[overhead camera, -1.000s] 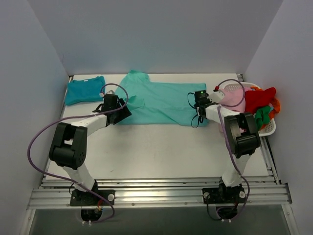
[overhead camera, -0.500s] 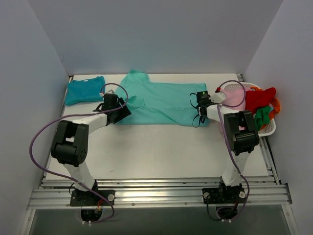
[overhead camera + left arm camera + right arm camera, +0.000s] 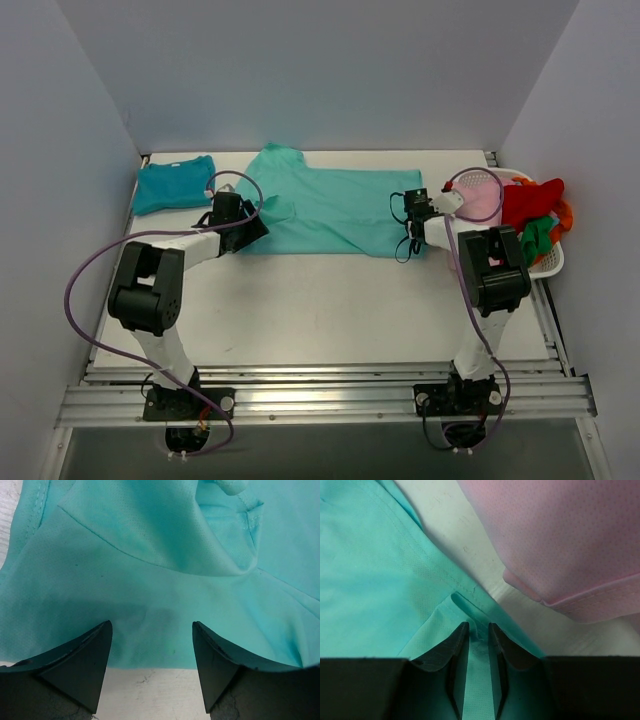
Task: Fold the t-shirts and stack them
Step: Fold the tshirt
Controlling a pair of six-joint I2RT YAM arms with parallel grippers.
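Tee (image 3: 370, 580) w/in right end effector (image 3: 478, 626)

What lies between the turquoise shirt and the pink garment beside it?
A bare strip of white table, shown in the right wrist view: the turquoise shirt lies left of it, the pink garment right, apart.

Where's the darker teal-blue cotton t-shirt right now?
Top view: the darker teal-blue t-shirt lies at the far-left corner of the table, left of the spread light turquoise t-shirt.
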